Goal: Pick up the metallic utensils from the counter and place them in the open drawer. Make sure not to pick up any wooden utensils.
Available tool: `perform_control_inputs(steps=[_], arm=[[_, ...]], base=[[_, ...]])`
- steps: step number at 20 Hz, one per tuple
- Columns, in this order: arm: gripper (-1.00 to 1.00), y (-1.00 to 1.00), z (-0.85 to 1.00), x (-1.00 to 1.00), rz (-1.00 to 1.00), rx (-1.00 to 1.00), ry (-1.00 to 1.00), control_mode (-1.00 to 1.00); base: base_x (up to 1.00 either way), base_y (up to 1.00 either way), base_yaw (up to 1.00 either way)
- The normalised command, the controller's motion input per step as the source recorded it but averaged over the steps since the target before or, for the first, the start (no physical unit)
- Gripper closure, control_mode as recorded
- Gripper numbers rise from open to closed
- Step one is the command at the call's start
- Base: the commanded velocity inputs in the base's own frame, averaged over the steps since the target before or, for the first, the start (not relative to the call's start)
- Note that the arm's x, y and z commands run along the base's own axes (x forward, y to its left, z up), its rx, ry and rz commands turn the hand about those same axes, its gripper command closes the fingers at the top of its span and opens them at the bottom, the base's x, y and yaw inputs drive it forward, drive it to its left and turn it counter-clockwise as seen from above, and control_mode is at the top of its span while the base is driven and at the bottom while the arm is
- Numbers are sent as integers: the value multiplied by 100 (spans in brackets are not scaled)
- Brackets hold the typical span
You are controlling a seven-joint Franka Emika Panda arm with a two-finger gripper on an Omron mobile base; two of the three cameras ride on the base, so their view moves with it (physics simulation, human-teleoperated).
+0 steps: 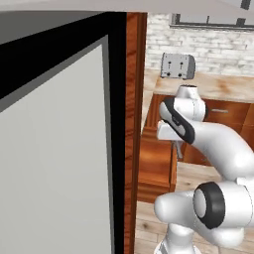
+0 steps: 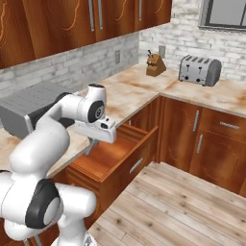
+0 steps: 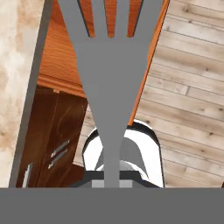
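Note:
My gripper [image 2: 92, 142] is shut on a silver-grey metallic fork [image 3: 111, 65], one of the metallic utensils. I hold it by the handle, with the tines pointing away from the hand. In the right base view the fork [image 2: 90, 148] hangs just above the open drawer [image 2: 120, 175], a reddish-brown wooden box pulled out under the beige counter [image 2: 129, 91]. From the hand, the tines lie over the drawer's orange-brown inside [image 3: 61, 57]. The left base view shows the gripper [image 1: 176, 147] above the same drawer [image 1: 154, 166]. No wooden utensils are in view.
A silver toaster [image 2: 199, 69] and a brown knife block [image 2: 153, 65] stand on the far wall countertop. A grey appliance [image 2: 29, 108] sits on the counter behind the arm. A tall grey panel with a black edge [image 1: 54, 149] blocks the left. Plank floor [image 2: 182, 202] lies right of the drawer.

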Motion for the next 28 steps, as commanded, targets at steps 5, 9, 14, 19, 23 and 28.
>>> perform_control_inputs(steps=[5, 9, 14, 19, 23, 28], arm=[[100, -70, -1, 15, -1, 4, 0, -100], [100, -50, -28, 0, 0, 2, 0, -100], [100, 0, -52, 4, 0, 0, 0, -100], [100, 19, -38, 47, 0, 0, -4, -100], [100, 18, -27, 58, 0, 0, -8, -100], [100, -6, -16, 21, 0, 0, -1, -100]], base=[[0, 0, 0], [0, 0, 0], [0, 0, 0], [0, 0, 0], [0, 0, 0], [0, 0, 0]])
